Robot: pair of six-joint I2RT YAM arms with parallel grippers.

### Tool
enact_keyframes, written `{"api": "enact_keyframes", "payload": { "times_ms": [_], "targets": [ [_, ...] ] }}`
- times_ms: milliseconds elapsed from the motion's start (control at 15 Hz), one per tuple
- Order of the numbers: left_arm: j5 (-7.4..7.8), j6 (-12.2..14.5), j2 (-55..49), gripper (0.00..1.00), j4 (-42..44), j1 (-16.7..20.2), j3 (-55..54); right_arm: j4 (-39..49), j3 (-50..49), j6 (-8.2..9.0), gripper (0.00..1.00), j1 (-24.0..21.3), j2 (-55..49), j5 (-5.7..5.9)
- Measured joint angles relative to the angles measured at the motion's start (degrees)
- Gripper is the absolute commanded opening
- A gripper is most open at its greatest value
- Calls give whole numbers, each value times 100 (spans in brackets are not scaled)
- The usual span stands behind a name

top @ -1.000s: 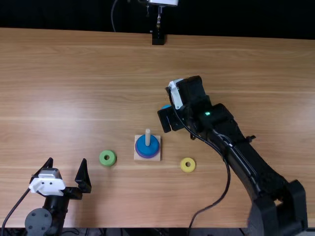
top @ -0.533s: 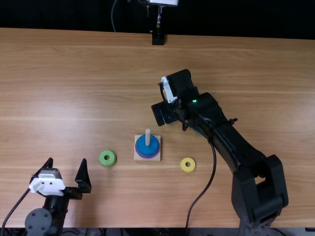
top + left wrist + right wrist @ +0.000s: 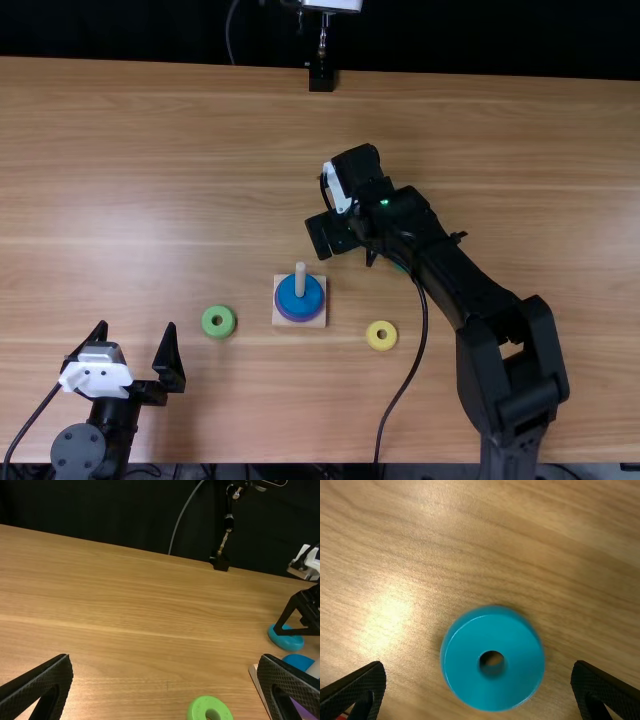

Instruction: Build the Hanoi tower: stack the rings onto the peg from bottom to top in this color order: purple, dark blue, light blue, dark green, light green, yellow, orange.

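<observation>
The left gripper (image 3: pixel 138 324) has its jaws spread apart, both pointing toward the far edge of the surface (image 3: pixel 160 150). The light green ring (image 3: pixel 218 332) lies flat, hole upward. The peg (image 3: pixel 300 280) stands upright, its long axis vertical, on a square base (image 3: pixel 320 281), through the dark blue ring (image 3: pixel 300 310) over the purple ring (image 3: pixel 299 320). The right gripper (image 3: pixel 335 236) has parted jaws above the flat light blue ring (image 3: pixel 492 687). The yellow ring (image 3: pixel 381 347) lies flat, hole upward.
</observation>
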Motion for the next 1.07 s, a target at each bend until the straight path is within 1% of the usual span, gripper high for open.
{"api": "enact_keyframes", "payload": {
  "times_ms": [267,600,1000,1067],
  "targets": [
    [-4,4,0,100,0,0,2,-52,170,-2,100,-9,238,2],
    [-2,4,2,100,0,0,2,-579,555,0,100,-9,527,0],
    [-2,4,2,100,0,2,2,-682,695,0,100,-9,603,0],
    [-2,4,2,100,0,0,2,-688,704,0,81,-11,610,2]
  ]
}}
